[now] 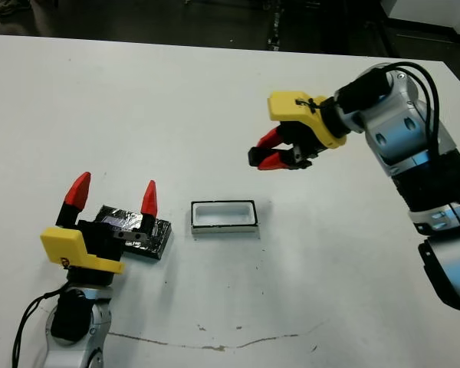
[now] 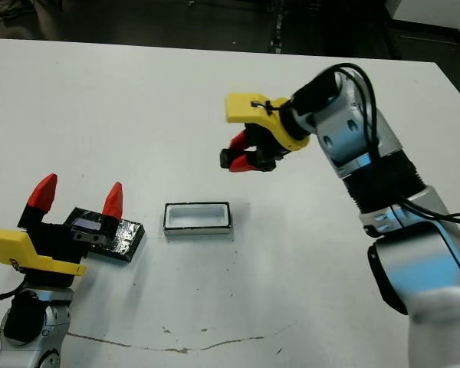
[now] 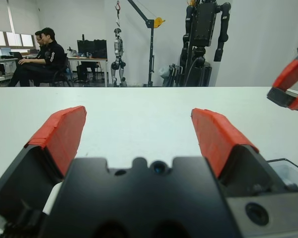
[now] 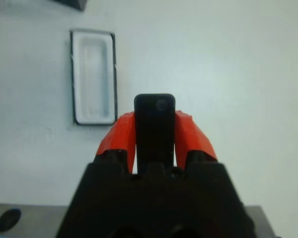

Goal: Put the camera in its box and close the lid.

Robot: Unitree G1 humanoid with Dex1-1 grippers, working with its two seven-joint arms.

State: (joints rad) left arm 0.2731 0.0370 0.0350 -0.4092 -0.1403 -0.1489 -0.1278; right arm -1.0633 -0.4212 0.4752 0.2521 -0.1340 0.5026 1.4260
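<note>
The right gripper (image 1: pixel 280 157) hung above the white desk (image 1: pixel 138 100), right of the frame's centre in the head view, its red fingers (image 4: pixel 188 136) clamped on the camera (image 4: pixel 155 130). In the right wrist view the camera stood out as a flat black bar with a rounded end, pinched between the two fingers and pointing away from the black gripper body. It was held in the air, well clear of the desk surface.

The box (image 1: pixel 224 218) lay on the desk at about the middle of the head view, below and a little to the left of the right gripper. It sat with its long side across the picture, white inside, thin black rim around the top, and nothing in it. The right wrist view showed it to the upper left of the camera, apart from it.

The lid (image 1: pixel 142 234) lay flat on the desk to the left of the box, a short gap between them, its crinkly black top catching silvery glints. The left gripper (image 1: pixel 113 198) was in the lower left of the head view, its two red fingers (image 3: pixel 62 136) spread wide and holding nothing. Its black body covered part of the lid; whether it touched the lid could not be told.

Beyond the desk, in the upper left of the left wrist view, a person (image 3: pixel 42 54) sat at a far table.
</note>
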